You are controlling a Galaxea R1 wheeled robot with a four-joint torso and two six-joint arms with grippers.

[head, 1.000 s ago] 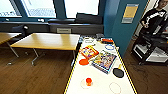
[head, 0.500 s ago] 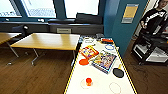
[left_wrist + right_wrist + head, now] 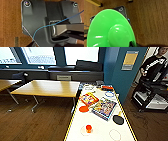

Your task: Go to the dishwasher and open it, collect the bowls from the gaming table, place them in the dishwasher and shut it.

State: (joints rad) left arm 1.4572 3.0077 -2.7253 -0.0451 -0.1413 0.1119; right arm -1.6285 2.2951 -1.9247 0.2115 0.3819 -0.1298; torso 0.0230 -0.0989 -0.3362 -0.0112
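Observation:
The gaming table [image 3: 75,124] with its white top and thin yellow edge runs away from me in the head view. An orange bowl [image 3: 84,108] lies on it beside the game boxes. The light green bowl [image 3: 111,30] looms large in the right wrist view, hanging over the wooden floor with the right gripper shut on it at its rim. The left wrist view looks down on the robot's dark plate above the floor. The dishwasher is out of view.
On the table are an orange cup [image 3: 88,128], a black paddle [image 3: 118,119] and two colourful game boxes [image 3: 104,108]. Wooden-topped tables [image 3: 47,88] stand to the left. A person [image 3: 155,65] stands with a dark cart [image 3: 150,95] at the right, by the teal wall.

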